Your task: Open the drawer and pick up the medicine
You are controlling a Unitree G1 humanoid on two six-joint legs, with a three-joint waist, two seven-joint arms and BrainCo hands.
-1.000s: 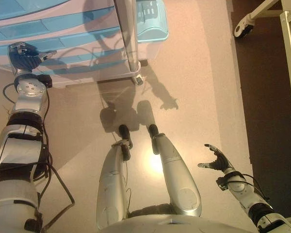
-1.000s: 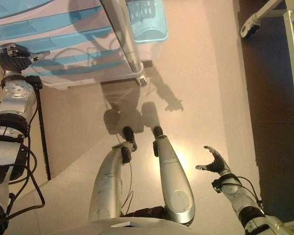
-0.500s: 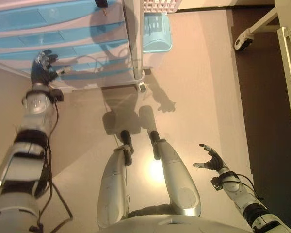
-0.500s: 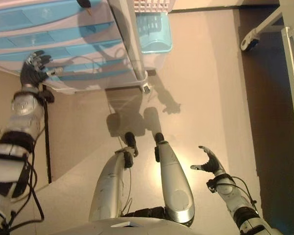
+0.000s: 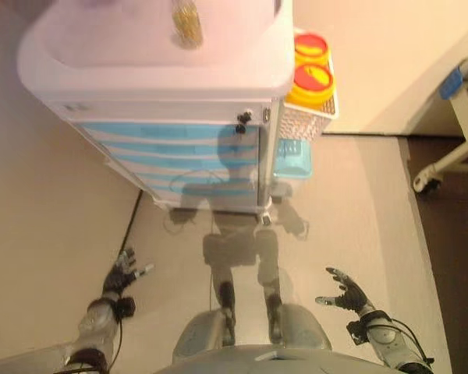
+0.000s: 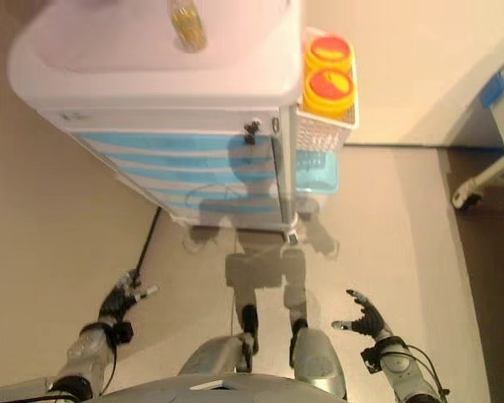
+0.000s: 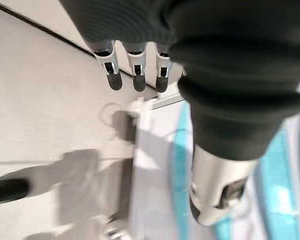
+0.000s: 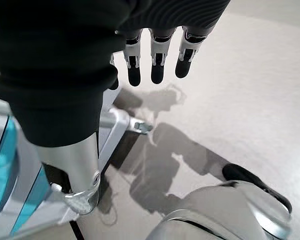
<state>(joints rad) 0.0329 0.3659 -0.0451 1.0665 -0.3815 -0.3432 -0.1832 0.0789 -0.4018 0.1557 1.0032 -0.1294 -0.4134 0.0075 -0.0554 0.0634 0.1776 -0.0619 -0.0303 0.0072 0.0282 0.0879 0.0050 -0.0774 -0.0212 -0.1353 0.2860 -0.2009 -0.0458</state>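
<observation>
A: Cart (image 5: 160,62) first. What does it look like?

B: A white cart with a rounded top and a stack of drawers (image 5: 179,160) with light blue fronts. All drawers sit flush; none is pulled out. It stands on the floor (image 5: 351,202), well ahead of both hands. A dark knob or lock (image 5: 242,118) shows near the upper right corner of the front.

A: The medicine?

B: One small yellowish bottle (image 5: 185,17) stands on the cart top near the back edge. Whether it is the medicine, I cannot tell. The drawers' contents are hidden.

A: Other containers?

B: A white wire basket (image 5: 306,117) hangs on the cart's right side and holds two yellow tubs with red lids (image 5: 313,74). Below it sits a light blue bin (image 5: 293,158); its contents do not show.

A: Hands?

B: Left hand (image 5: 123,274) hovers low on the left, fingers spread and straight, holding nothing. Right hand (image 5: 345,293) hovers low on the right, fingers relaxed and apart, palm empty. The wrist views agree: straight fingers, nothing between them.

A: Anything else?

B: A white frame with a caster wheel (image 5: 430,184) stands at the far right, on darker flooring.
</observation>
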